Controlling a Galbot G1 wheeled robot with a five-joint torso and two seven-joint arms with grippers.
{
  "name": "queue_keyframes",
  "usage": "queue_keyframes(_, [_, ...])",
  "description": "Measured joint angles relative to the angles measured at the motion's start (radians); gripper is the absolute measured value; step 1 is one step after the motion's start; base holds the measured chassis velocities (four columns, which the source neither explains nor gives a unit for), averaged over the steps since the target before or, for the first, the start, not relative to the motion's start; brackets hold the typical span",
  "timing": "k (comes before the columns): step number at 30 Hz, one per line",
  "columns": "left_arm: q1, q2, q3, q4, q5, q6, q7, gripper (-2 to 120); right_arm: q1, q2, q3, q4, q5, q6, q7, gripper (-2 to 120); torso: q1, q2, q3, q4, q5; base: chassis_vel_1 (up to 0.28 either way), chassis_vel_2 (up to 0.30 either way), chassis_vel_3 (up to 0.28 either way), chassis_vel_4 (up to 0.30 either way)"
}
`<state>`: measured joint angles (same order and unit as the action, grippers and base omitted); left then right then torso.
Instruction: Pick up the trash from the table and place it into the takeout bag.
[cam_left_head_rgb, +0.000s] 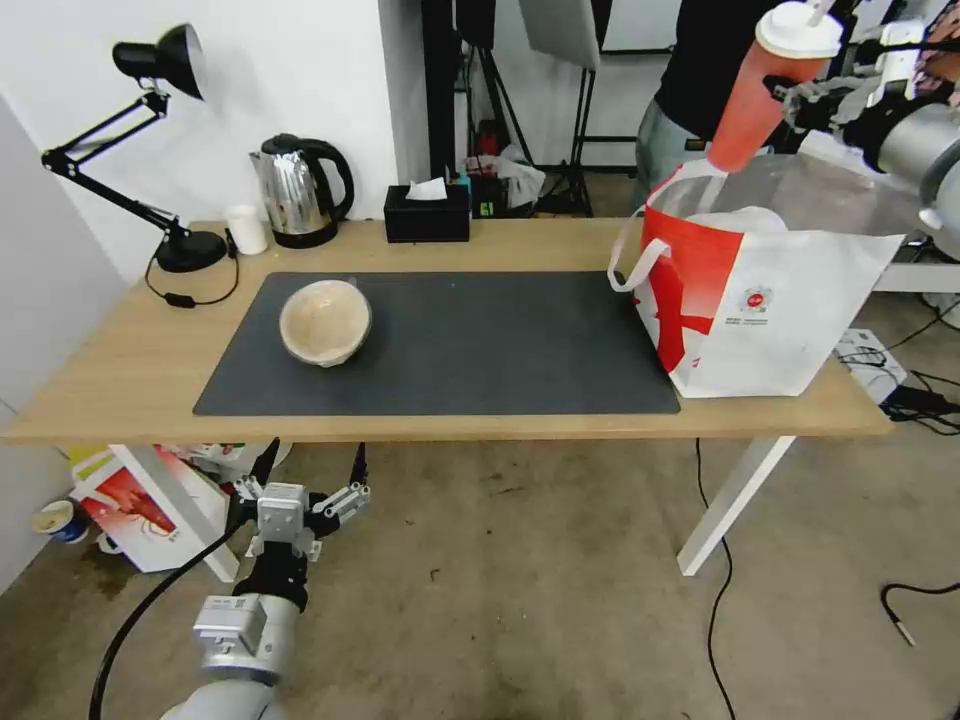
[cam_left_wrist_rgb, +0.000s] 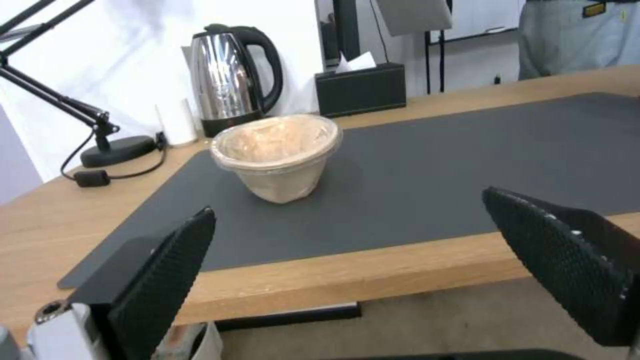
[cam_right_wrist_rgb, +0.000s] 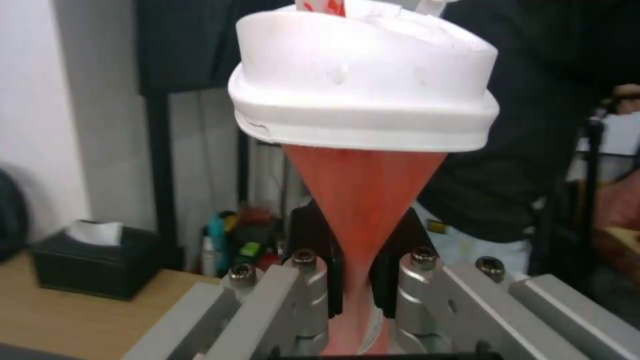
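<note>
**Drink cup over the bag, beige bowl left**

Your right gripper (cam_left_head_rgb: 795, 100) pinches the red drink cup (cam_left_head_rgb: 765, 90) above the open takeout bag (cam_left_head_rgb: 770, 300), not yet released. A white shape already lies inside. The round beige bowl (cam_left_head_rgb: 325, 320) waits on the table's (cam_left_head_rgb: 120, 370) grey mat (cam_left_head_rgb: 480, 350); your left gripper (cam_left_head_rgb: 300, 490) hangs spread wide and empty below the table's near edge.

The red drink cup (cam_left_head_rgb: 768, 85), with its white lid and straw, hangs tilted above the open mouth of the takeout bag (cam_left_head_rgb: 770, 315), its red wall crushed between the fingers of the right claw (cam_left_head_rgb: 790, 97). The bag stands upright at the right end of the table (cam_left_head_rgb: 120, 370), white with a red side panel, foil-lined, with something white inside. The round beige bowl (cam_left_head_rgb: 325, 321) sits upright on the left part of the dark grey mat (cam_left_head_rgb: 480, 350).
</note>
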<state>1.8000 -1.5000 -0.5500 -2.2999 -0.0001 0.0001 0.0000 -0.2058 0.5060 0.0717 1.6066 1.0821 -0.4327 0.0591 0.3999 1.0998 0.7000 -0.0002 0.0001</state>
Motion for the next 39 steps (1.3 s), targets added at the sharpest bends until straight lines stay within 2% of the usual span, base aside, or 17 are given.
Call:
queue_keyframes(13, [0.000,0.000,0.000,0.000,0.000,0.000,0.000,100,0.007,-0.014,0.006,-0.151,-0.113,0.050,-0.041,7,0.000,0.000,0.000,0.0001,0.0001,0.000,0.000,0.000,0.000])
queue_keyframes(26, [0.000,0.000,0.000,0.000,0.000,0.000,0.000,100,-0.004,-0.037,0.010,-0.188,-0.180,0.082,-0.065,7,0.000,0.000,0.000,0.0001,-0.0002,0.000,0.000,0.000,0.000])
queue_keyframes(39, [0.000,0.000,0.000,0.000,0.000,0.000,0.000,100,-0.067,-0.027,0.035,-0.207,-0.219,0.090,-0.077,7,0.000,0.000,0.000,0.0001,0.0000,0.000,0.000,0.000,0.000])
